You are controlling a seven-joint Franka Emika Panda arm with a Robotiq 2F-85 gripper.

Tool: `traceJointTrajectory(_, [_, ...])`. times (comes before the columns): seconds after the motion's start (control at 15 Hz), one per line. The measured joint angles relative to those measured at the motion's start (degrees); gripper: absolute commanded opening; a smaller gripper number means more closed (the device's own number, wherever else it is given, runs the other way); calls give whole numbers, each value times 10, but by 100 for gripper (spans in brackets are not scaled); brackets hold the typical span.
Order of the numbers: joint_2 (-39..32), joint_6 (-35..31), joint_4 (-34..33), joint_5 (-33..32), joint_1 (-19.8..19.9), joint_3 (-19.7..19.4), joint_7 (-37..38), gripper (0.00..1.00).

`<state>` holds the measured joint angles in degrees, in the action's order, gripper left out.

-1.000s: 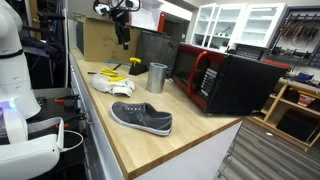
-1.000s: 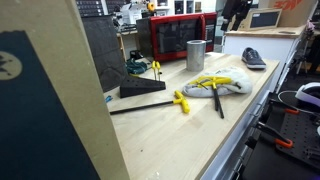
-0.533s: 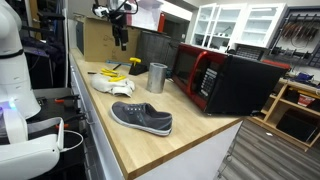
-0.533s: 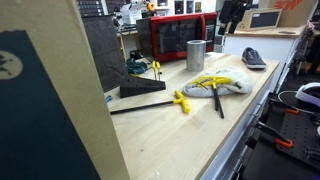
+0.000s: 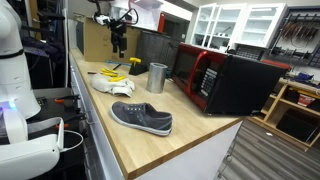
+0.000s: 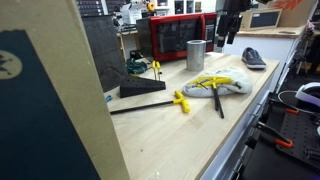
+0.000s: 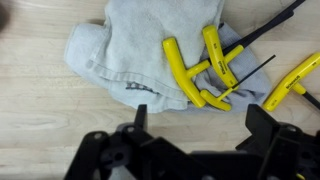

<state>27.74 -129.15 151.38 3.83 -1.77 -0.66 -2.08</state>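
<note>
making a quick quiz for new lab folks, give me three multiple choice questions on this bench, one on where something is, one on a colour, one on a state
1. Where does the metal cup stand relative to the microwave?
A) inside it
B) beside it, on the counter
C) on top of it

2. What colour are the tool handles lying on the cloth?
A) blue
B) green
C) yellow

3. How is the gripper?
A) open and empty
B) shut on the metal cup
C) shut on a tool handle

Answers:
1 B: an exterior view shows the cup upright on the wood next to the microwave.
2 C: the wrist view shows bright yellow handles.
3 A: in the wrist view the jaws stand wide apart above the cloth's edge with nothing between them.
</note>
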Motion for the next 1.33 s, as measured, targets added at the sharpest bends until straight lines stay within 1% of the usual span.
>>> traceJointTrajectory(0.27, [-23, 0, 0, -2, -2, 0, -13, 100])
traceJointTrajectory(0.93, [-51, -6, 9, -22, -2, -8, -113, 100])
traceJointTrajectory(1.33, [-73, -19, 16, -24, -10, -7, -135, 100])
